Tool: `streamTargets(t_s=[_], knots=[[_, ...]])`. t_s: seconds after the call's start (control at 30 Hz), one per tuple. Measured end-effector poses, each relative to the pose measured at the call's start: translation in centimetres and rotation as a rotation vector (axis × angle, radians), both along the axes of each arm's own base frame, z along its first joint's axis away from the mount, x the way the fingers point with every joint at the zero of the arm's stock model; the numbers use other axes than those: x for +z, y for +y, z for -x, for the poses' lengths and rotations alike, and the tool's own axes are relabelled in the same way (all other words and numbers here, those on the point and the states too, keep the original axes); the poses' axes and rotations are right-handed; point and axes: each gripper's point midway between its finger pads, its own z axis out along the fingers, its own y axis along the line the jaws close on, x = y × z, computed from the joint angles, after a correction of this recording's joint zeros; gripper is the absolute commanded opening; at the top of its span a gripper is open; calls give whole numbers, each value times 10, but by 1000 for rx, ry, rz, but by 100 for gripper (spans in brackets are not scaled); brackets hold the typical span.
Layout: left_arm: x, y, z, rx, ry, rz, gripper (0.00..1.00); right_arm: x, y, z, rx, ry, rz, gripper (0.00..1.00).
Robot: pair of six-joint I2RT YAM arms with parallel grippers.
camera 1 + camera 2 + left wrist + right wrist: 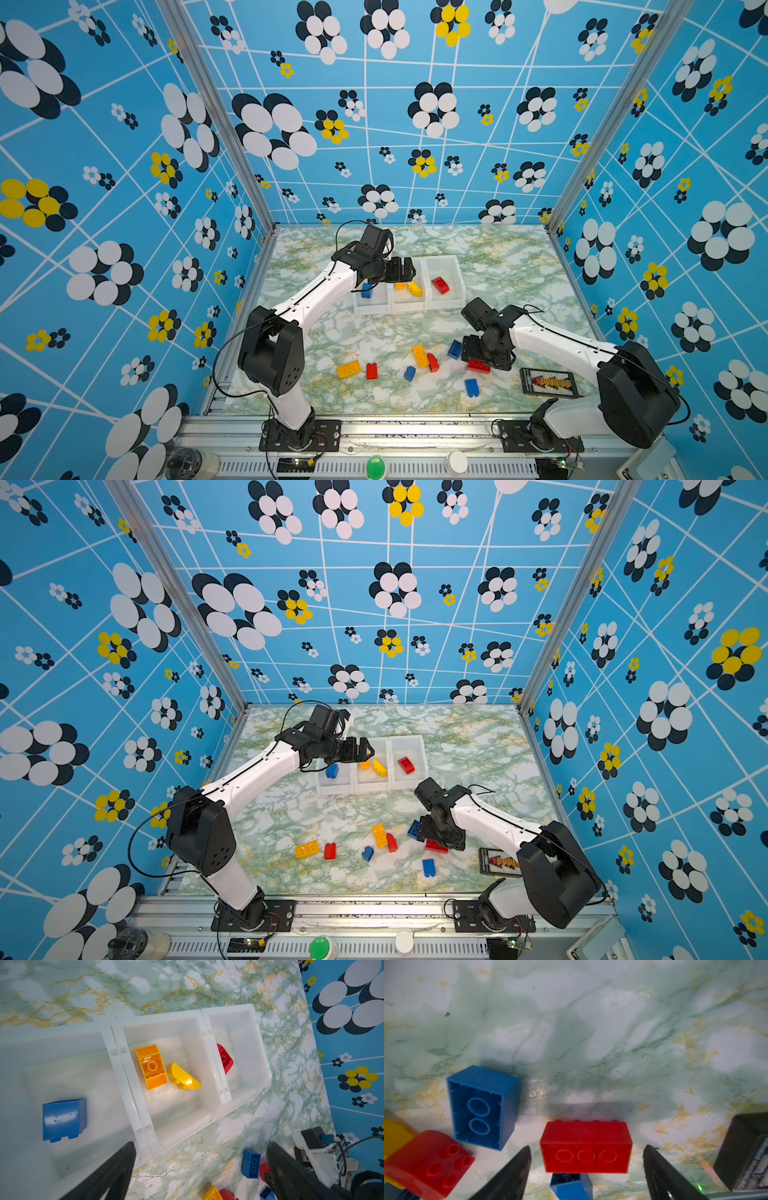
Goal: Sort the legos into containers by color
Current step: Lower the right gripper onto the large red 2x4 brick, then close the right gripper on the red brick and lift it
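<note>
Left wrist: left fingers [116, 1169] spread, empty, above the bins [158, 1017].
Right wrist: right fingers [517, 1169] spread, flanking the red brick [585, 1140] on the surface [591, 1022] — its long axis runs finger to finger.
Top views: brick well apart from bins.

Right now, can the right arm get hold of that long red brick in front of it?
Probably yes. The right tool hovers at the long red brick, its fingers open on either side with gaps showing, and nothing lies between. The hollow-side-up blue brick sits apart.
</note>
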Motion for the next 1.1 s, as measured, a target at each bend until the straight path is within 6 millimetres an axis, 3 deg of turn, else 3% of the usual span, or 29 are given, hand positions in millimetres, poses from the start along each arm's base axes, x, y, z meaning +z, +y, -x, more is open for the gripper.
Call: streamTargets(t_s=[0.4,0.73,1.0,1.1], knots=[[0,1,3,-3,-8,8,99,-11,1,2,11,23,16,80],[-2,9,2,11,-5,16,99,-12,2,3,13,26,19,64],[3,16,7,18,-11,35,99,-11,1,3,5,27,23,62],[8,19,8,19,-24,51,99,-2,2,0,-5,13,21,62]])
